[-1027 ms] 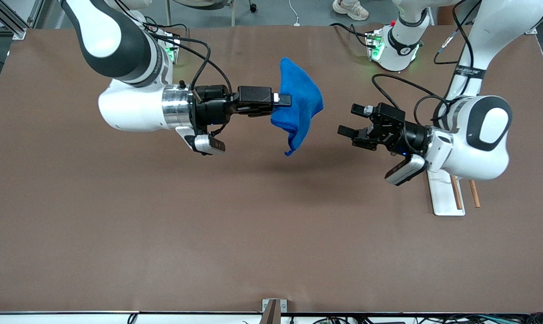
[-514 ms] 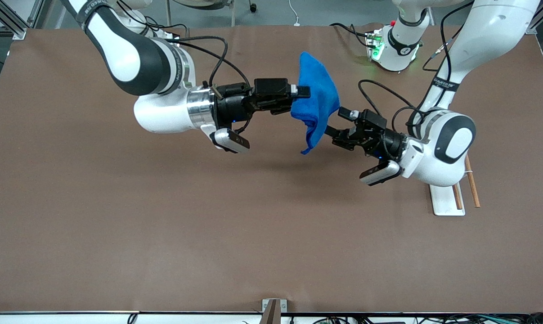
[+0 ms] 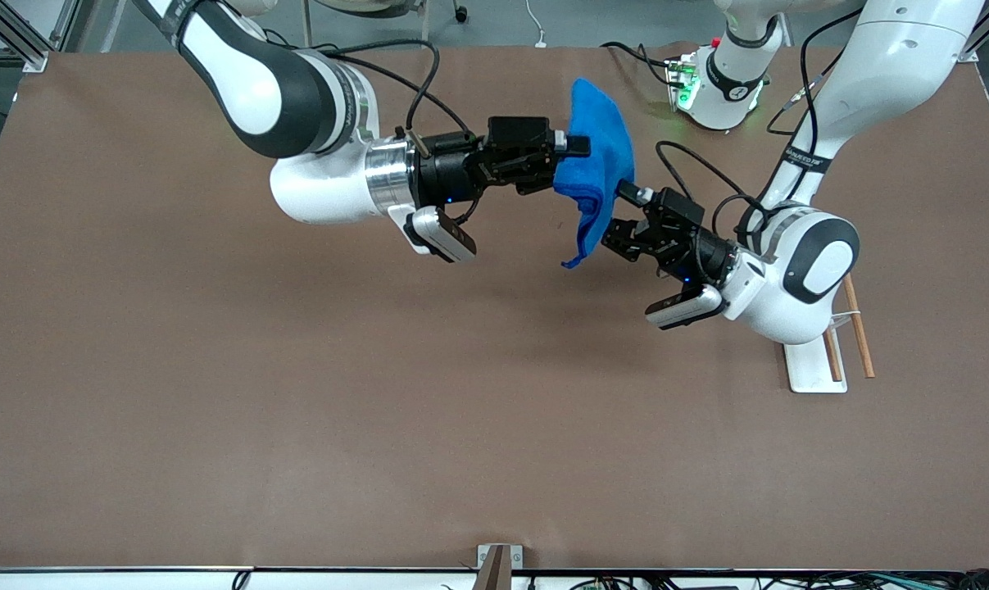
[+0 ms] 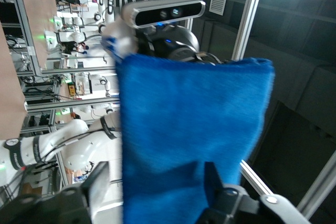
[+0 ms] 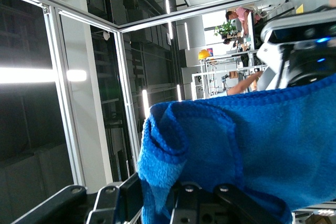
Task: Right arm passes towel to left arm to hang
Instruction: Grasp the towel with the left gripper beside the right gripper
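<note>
The right claw [image 3: 574, 147] is clamped on the blue towel [image 3: 596, 156], holding it in the air above the worktop [image 3: 297, 393]. The left claw [image 3: 617, 215] straddles the towel's hanging edge, its fingers [image 4: 212, 182] set apart on either side.

R gripper [image 3: 574, 147] clamped shut; L gripper [image 3: 617, 211] part-open, midair.

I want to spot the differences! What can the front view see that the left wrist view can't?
Only the front view shows the white stand with its wooden sticks. Both views show the left gripper's two fingers either side of the towel's edge. Both show the blue towel, held up in the air between both arms.
</note>
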